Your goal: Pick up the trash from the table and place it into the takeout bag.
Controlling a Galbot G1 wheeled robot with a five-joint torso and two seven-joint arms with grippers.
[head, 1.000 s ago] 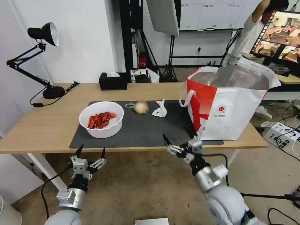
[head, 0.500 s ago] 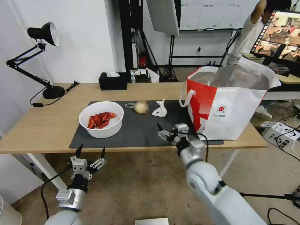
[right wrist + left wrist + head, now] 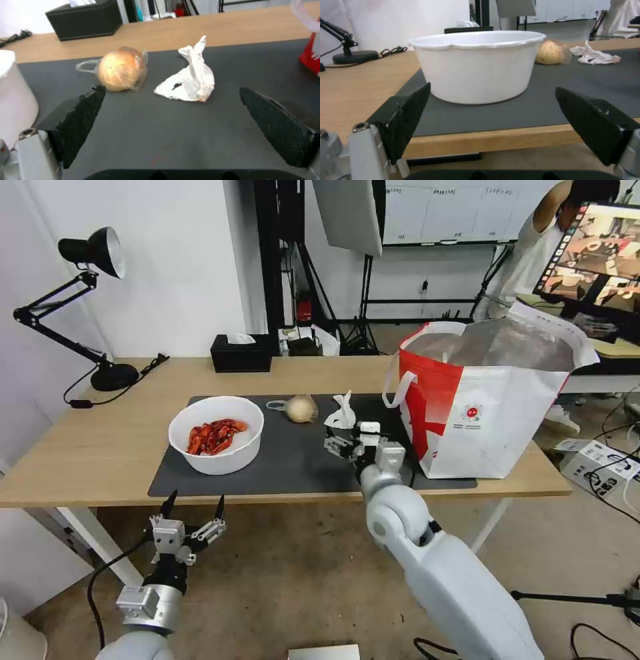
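Note:
On the dark mat [image 3: 300, 463] of the table [image 3: 93, 447] lie three pieces of trash. They are a white bowl [image 3: 217, 434] of red crayfish shells, a plastic-wrapped beige ball [image 3: 300, 409] and a crumpled white tissue [image 3: 342, 413]. The takeout bag [image 3: 493, 400] stands open at the right end. My right gripper [image 3: 341, 441] hovers open over the mat, just short of the tissue [image 3: 188, 77], with the ball [image 3: 121, 68] off to one side. My left gripper [image 3: 192, 508] hangs open just in front of the table's front edge, facing the bowl [image 3: 476, 67].
A black tissue box [image 3: 241, 355] sits at the table's back edge. A black desk lamp [image 3: 100, 313] stands at the far left with its cord on the wood. The ball and the tissue lie between the bowl and the bag.
My right arm has come down a little and reached forward over the mat toward the tissue. The left arm and the objects have stayed put.

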